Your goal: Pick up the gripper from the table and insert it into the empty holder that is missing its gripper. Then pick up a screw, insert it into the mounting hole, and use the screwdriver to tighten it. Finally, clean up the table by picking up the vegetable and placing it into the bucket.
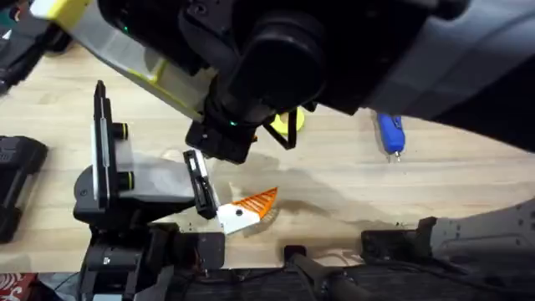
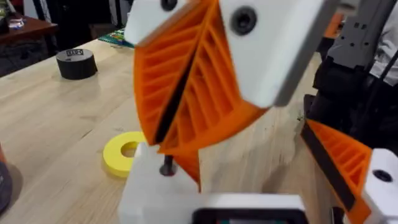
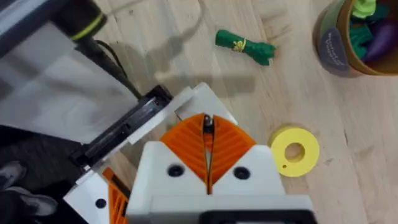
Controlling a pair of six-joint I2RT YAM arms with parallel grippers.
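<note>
Overhead, we see the right arm raised close under the camera, large and blurred, reaching across the table (image 1: 351,180). In its wrist view the right gripper (image 3: 208,144) has its orange pads pressed together on a thin dark object, perhaps a screw. The left gripper (image 2: 180,93) meets it, pads spread wide apart. The holder (image 1: 236,216) sits low, an orange tip (image 1: 257,201) on it. The vegetable (image 3: 244,46) lies near the bucket (image 3: 357,37); the screwdriver (image 1: 390,134) rests apart.
</note>
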